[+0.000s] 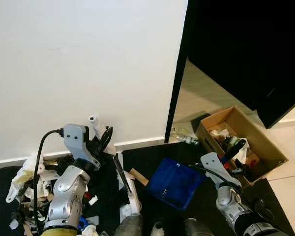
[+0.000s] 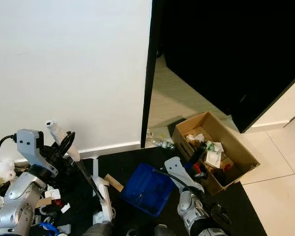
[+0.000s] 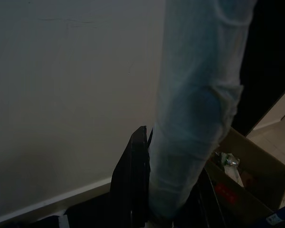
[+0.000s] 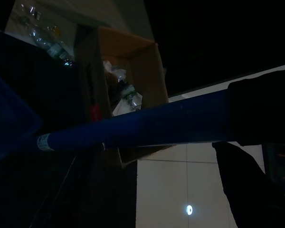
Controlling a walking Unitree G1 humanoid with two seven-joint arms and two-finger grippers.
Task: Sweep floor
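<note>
The left pincer point(image 1: 104, 140) is clenching the white broom handle point(image 1: 95, 124), its head resting on the dark floor point(image 1: 152, 157) beside scattered litter point(image 1: 32, 179). The right pincer point(image 1: 234, 150) is gripping the blue dustpan's handle point(image 4: 133, 128), the dustpan point(image 1: 176, 183) sitting near a cardboard box point(image 1: 265, 145). A wide stroke could well scatter litter past the pan, or knock the box.
</note>
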